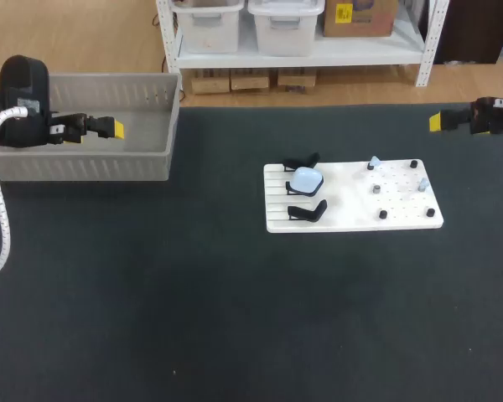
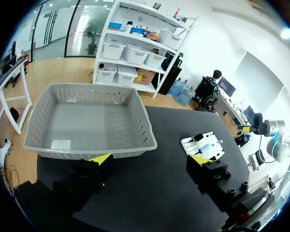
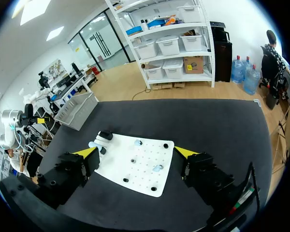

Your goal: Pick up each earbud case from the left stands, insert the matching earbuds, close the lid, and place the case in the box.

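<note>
Case: the pale blue earbud case (image 1: 306, 178) rests on the middle one of three black stands (image 1: 307, 211) along the left edge of the white board (image 1: 352, 219). I cannot tell whether its lid is open.
Earbuds: two small pale earbuds (image 1: 374, 162) (image 1: 422, 181) sit on the pegged part of the board, apart from the case. They are too small to tell which matches.
Box: the grey box (image 1: 84, 163) stands at the far left, well apart from the board.
Left gripper: the left gripper (image 2: 150, 159) hovers by the box, fingers spread wide, holding nothing.
Right gripper: the right gripper (image 3: 136, 152) hangs off the board's right side, equally wide, also empty.
Step in hand: apparently the first pick; the case is untouched.
Doing it well: come down straight over the case, centre it between the fingers, grip its flat sides and lift vertically clear of the stand.
Risk: the rounded shell may slip, and a skewed approach could nudge the neighbouring stands.
</note>
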Controlling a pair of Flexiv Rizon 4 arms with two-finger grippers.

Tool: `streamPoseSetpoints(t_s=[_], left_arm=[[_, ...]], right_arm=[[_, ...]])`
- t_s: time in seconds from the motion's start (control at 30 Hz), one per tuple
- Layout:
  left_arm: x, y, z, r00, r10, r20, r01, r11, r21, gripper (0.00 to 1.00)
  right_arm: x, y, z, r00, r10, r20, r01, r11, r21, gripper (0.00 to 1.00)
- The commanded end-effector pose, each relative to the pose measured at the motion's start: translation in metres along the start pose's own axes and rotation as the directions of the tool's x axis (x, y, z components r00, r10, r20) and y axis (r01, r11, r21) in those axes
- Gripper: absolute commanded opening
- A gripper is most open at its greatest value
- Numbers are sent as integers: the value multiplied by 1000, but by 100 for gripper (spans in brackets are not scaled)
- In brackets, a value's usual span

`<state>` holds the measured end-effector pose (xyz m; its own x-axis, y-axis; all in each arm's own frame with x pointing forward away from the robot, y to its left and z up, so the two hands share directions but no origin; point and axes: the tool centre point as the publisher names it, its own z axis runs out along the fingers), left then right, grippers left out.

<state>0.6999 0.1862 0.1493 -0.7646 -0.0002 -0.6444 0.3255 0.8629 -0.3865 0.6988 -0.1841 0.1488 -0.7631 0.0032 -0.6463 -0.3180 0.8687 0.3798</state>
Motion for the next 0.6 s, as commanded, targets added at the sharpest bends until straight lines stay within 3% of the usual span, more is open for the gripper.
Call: streamPoseSetpoints(t_s=[0.03, 0.5, 0.6], left_arm=[[-1, -2, 0, 1000, -2, -5, 2, 1000, -9, 100], [-1, -2, 0, 1000, -2, -5, 2, 1000, -9, 100], [-5, -8, -2, 999, 49, 22, -51, 994, 98, 100]], right_arm=[[0, 0, 0, 1000, 0, -1, 0, 1000, -1, 100], [0, 0, 0, 1000, 0, -1, 0, 1000, -1, 100], [0, 0, 0, 1000, 0, -1, 0, 1000, -1, 100]])
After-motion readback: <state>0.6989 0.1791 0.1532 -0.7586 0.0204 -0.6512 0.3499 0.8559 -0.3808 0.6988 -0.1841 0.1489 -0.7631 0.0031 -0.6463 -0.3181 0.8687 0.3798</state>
